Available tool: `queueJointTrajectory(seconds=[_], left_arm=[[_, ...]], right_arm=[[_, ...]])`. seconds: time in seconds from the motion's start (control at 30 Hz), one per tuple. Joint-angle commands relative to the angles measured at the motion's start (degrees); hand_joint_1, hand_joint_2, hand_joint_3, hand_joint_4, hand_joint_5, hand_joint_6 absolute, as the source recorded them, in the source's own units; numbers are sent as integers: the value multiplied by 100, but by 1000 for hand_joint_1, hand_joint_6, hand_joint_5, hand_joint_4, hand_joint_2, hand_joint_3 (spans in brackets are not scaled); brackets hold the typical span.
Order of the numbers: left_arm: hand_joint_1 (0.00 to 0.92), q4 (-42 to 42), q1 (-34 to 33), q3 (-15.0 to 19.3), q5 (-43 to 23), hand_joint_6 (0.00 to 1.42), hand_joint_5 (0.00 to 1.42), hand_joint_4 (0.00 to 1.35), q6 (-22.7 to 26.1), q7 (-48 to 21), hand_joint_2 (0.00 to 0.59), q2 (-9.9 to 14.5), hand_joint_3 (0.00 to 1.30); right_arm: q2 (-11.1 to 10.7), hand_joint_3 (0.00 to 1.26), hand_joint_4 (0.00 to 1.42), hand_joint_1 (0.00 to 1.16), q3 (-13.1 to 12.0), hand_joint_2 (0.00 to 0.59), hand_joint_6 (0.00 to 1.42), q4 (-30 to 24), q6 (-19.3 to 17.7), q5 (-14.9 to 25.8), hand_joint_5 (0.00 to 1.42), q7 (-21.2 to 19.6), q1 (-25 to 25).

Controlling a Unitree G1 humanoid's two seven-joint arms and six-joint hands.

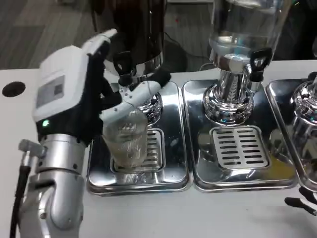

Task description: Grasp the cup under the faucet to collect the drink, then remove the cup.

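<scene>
Clear cup [130,141], below left robot hand [86,94]

White-backed left hand [81,87] with black-and-white fingers, silver forearm; clear cup [128,141]; mirror-chrome trays [173,168] with slotted silver grilles [239,147]; dark dispenser [136,29], clear dispenser [245,25] with black tap [258,60]; white table [198,213].

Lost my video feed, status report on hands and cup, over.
Left hand is closing above clear cup on left tray grate, under dark dispenser's faucet. Right hand at frame edge, state unclear. Nothing blocking.
</scene>
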Motion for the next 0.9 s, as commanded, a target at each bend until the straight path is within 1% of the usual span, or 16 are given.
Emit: queueJointTrajectory(seconds=[0.03,0.23,0.4,0.57,0.7,0.9], left_arm=[[79,168,-150,-56,-60,1110,911,314,13,-70,64,-69,365],[79,202,-175,-58,-22,1155,973,394,5,-56,64,-57,437],[64,32,-81,-37,17,1195,1014,451,-3,-82,66,-28,481],[64,-186,34,30,20,1188,1018,459,37,-281,66,40,483],[63,-292,133,71,55,1188,1016,456,22,-459,63,141,480],[61,-406,298,14,75,1172,1004,448,-34,-611,62,237,476]], right_arm=[[-37,202,32,486,-44,402,0,20,-83,72,0,17,48],[-51,194,28,484,-57,402,0,53,-111,135,0,33,33],[-37,187,24,484,-31,402,0,57,-122,126,0,39,16],[-19,183,16,483,-12,402,0,55,-127,113,0,38,-1],[0,181,14,483,12,402,0,66,-123,105,0,38,-16],[44,181,13,483,55,402,0,58,-102,54,0,25,-38]])
